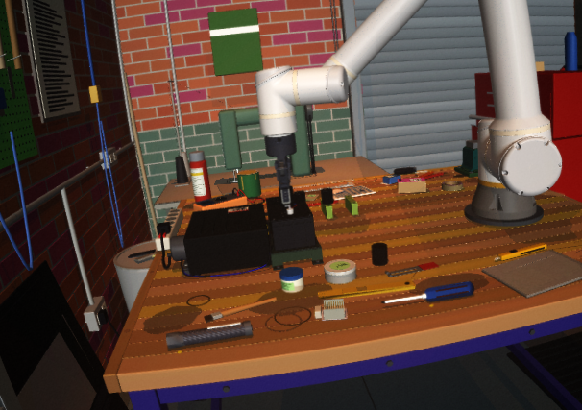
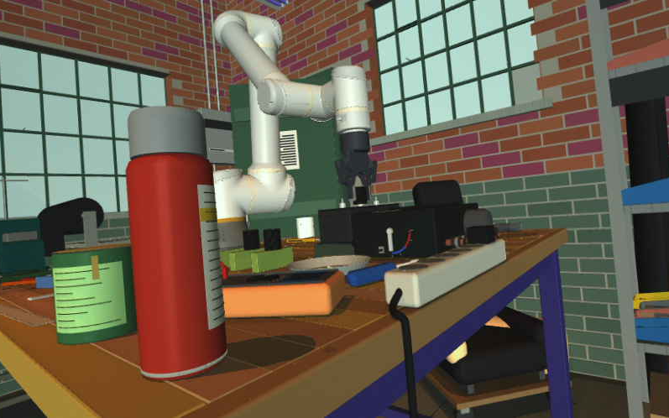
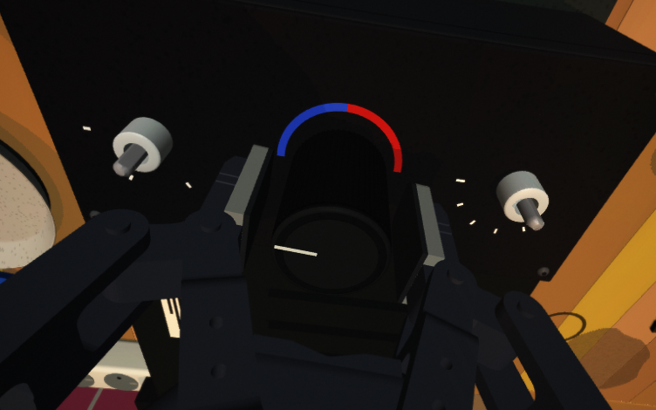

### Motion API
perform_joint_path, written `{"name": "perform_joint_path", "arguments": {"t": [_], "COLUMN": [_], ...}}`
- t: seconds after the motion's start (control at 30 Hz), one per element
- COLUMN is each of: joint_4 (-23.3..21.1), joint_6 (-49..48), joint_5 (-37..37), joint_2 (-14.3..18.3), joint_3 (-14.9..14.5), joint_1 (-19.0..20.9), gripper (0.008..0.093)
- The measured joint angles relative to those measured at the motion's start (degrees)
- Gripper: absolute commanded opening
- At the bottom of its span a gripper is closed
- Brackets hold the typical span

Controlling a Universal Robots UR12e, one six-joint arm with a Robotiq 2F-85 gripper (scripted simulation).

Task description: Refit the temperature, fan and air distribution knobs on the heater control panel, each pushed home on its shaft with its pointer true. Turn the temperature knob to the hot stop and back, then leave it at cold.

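My gripper (image 3: 333, 204) stands over the middle of the black heater control panel (image 1: 290, 223) and is open. A black knob (image 3: 331, 245) sits between my fingers, under the blue and red temperature arc (image 3: 343, 122); nothing grips it. Its white pointer points left. The shaft on the left (image 3: 139, 148) and the shaft on the right (image 3: 524, 201) each stand bare in a white collar. Two more black knobs sit on green holders (image 1: 338, 203) behind the panel. A loose black knob (image 1: 379, 253) stands on the bench in front.
A big black box (image 1: 223, 235) sits left of the panel. A tape roll (image 1: 340, 271), small tub (image 1: 292, 279), screwdriver (image 1: 432, 293) and torch (image 1: 209, 334) lie on the near bench. A red spray can (image 2: 175, 244) and white power strip (image 2: 443, 270) stand at the far edge.
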Motion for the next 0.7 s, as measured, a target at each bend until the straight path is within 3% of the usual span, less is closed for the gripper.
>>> {"name": "perform_joint_path", "arguments": {"t": [0.7], "joint_4": [0.0], "joint_6": [0.0], "joint_5": [0.0], "joint_2": [0.0], "joint_3": [0.0], "joint_1": [0.0], "gripper": [0.0165]}}
